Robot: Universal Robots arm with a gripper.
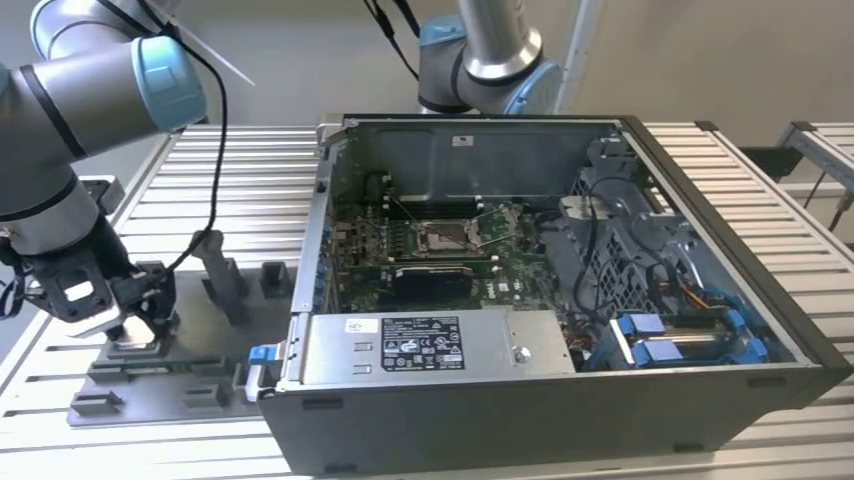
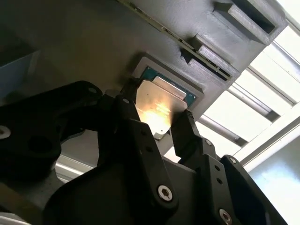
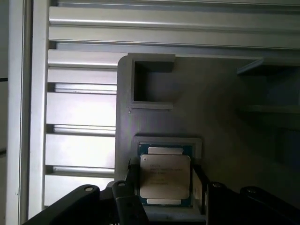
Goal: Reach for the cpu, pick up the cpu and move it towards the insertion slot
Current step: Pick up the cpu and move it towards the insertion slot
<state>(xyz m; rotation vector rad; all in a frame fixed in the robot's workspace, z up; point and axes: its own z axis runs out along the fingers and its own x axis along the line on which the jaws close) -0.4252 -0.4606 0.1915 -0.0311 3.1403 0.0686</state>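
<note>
**Exterior view.** The arm reaches down at the exterior view's left, with the gripper (image 1: 120,325) low over a grey plate (image 1: 174,378) that lies on the slatted table (image 1: 240,170). One grey post stands on the plate just beside the gripper. An open case (image 1: 561,135) fills the centre. Inside it, the slot (image 1: 447,236) sits on the green board (image 1: 514,265), well apart from the gripper. The case wall stands between plate and slot. A power supply (image 1: 427,345) lies at the near side of the case.

**Second wrist view.** This oblique view from behind the black fingers (image 2: 185,133) shows the cpu (image 2: 161,99) in a shallow grey holder (image 2: 140,63) on the plate. Glare lies on its silver face. The gripper (image 2: 158,108) has one fingertip at each of two opposite cpu edges. Raised grey blocks (image 2: 211,55) lie beyond the holder, and table slats (image 2: 248,105) lie beside the plate.

**First wrist view.** Seen face-on, the cpu (image 3: 165,171) lies flat and square in its holder (image 3: 168,140), a green rim showing around the silver lid. The gripper (image 3: 165,182) pinches it, a finger (image 3: 132,176) pressed against each side edge. A square pocket (image 3: 152,82) in the plate lies near the holder.
</note>
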